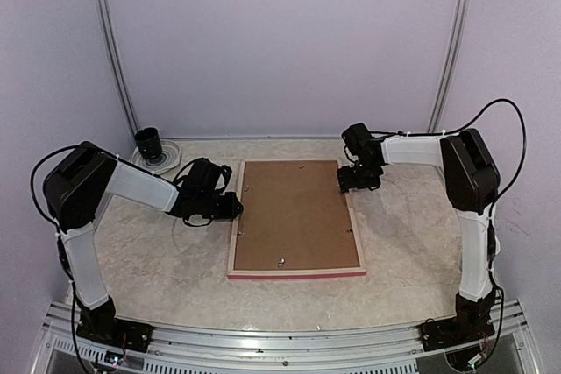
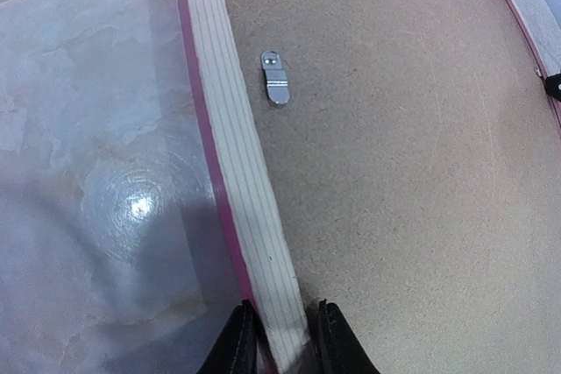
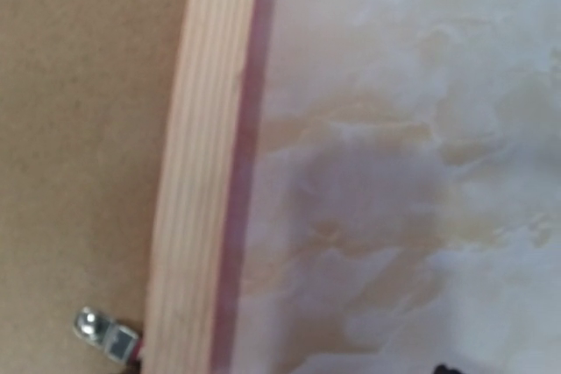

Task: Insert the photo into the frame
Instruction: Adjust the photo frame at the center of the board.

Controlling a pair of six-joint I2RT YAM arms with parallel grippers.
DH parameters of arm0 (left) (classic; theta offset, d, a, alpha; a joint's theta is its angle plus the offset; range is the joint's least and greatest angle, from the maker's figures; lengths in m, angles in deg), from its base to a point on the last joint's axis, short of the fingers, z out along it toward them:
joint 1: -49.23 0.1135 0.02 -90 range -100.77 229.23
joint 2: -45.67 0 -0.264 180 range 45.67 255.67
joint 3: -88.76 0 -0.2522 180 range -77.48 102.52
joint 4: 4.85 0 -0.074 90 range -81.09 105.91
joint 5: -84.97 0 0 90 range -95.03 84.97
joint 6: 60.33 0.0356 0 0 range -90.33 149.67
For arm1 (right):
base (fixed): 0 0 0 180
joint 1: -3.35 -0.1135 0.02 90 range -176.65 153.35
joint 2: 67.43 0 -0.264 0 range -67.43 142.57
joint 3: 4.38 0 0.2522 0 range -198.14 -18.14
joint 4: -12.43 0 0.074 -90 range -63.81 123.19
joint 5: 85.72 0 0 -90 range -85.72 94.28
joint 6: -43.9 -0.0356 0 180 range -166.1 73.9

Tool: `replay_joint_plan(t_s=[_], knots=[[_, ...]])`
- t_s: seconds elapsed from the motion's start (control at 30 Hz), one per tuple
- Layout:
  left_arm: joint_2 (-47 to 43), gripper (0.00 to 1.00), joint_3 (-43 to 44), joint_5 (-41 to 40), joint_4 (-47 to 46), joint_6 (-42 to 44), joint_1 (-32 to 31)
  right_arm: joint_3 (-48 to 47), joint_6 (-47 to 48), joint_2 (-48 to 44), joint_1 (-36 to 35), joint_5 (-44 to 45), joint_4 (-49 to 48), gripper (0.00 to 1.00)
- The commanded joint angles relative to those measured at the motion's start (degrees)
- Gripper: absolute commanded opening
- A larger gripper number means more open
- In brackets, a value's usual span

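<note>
1 frame (image 1: 296,272) flat on the pale marbled surface (image 1: 412,243), face down, near the middle of it. Shows pale wood rails on the back, a bright pink-red edge along the near side, and a brown backing board (image 1: 294,212) filling the opening. Small metal turn clips (image 2: 276,79) sit on the board close to the rails.

Left fingers (image 2: 238,346) at the frame's left rail, about halfway along it. From the left wrist, 2 black tips straddling that rail: 1 outside against the pink-red edge, 1 inside over the backing board, with the wood strip filling the narrow gap between them. Clamped on the rail.

Right fingers (image 1: 358,181) over the frame's right rail, near the far right corner. Spread wide, with nothing held between them. From the right wrist, a blurred look down on the wood rail and its pink-red outer edge. Bare surface to the right of it, and 1 such clip at the lower left by the board's edge. Only a sliver of black at the bottom border of that view, too small to name.

At the far left of the surface, well apart from the frame, 1 dark ribbed cup (image 1: 148,141) upright on a clear round dish (image 1: 168,157).
</note>
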Motion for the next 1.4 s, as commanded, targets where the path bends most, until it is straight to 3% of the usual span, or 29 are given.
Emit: replay_joint_plan(t_s=[0.0, 0.43, 0.73, 0.97, 1.37], knots=[[2.5, 0.11, 0.2, 1.6, 1.2, 1.9, 0.1, -1.0, -0.7, 1.9, 0.5, 3.5, 0.8, 0.74], [2.8, 0.09, 0.3, 1.9, 1.0, 2.0, 0.0, -3.7, -0.3, 3.6, 0.5, 4.9, 1.2, 0.74], [2.5, 0.09, -0.1, 2.0, 0.5, 1.5, -0.1, -1.7, -0.9, -0.7, 0.5, -1.7, 2.2, 0.75], [1.8, 0.11, -0.7, 2.0, -0.1, 0.9, -0.2, 4.3, -2.8, -5.5, 0.5, -10.0, 1.9, 0.74], [0.2, 0.11, -1.5, 1.0, -0.4, -1.4, -2.7, 13.7, -4.7, -10.6, 0.5, -10.5, -1.9, 0.74]])
